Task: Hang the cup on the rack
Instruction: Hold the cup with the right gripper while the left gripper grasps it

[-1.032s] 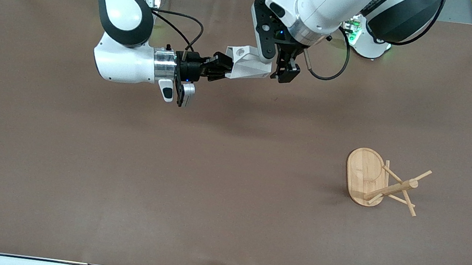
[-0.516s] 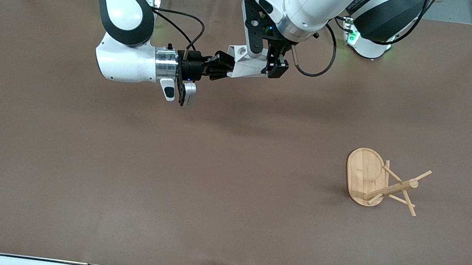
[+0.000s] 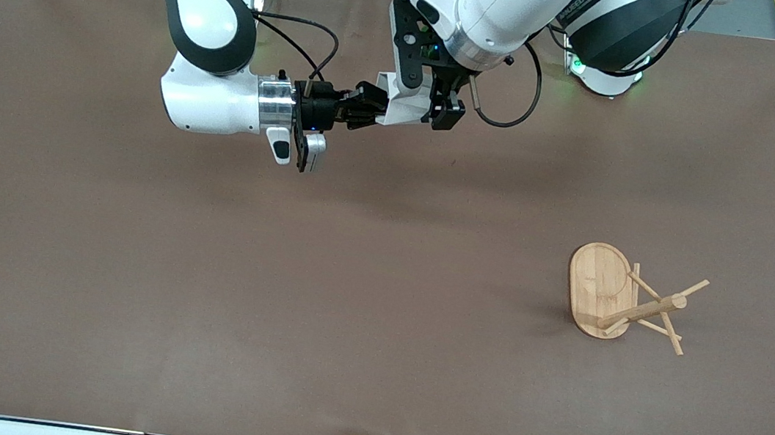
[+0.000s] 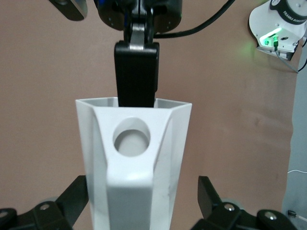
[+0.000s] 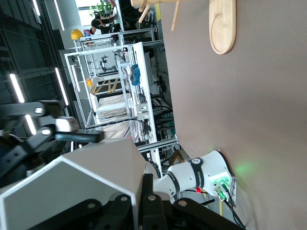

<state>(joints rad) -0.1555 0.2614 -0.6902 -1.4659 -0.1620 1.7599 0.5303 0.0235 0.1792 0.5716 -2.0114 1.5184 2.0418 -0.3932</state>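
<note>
Right gripper (image 3: 366, 106) clamped on rim of cup (image 3: 405, 105), holding it sideways in air over table (image 3: 129, 274). Left gripper (image 3: 445, 110) spread wide, fingers (image 4: 211, 196) flanking cup's body, not touching it. Rack (image 3: 625, 298) upright toward left arm's end, well apart from both grippers.

The right gripper (image 5: 144, 203) is clamped on the rim of the white cup (image 5: 72, 187), with the rack's (image 5: 223, 26) bamboo base well apart on the brown table (image 5: 249, 110).

White-and-black arms, black cables
</note>
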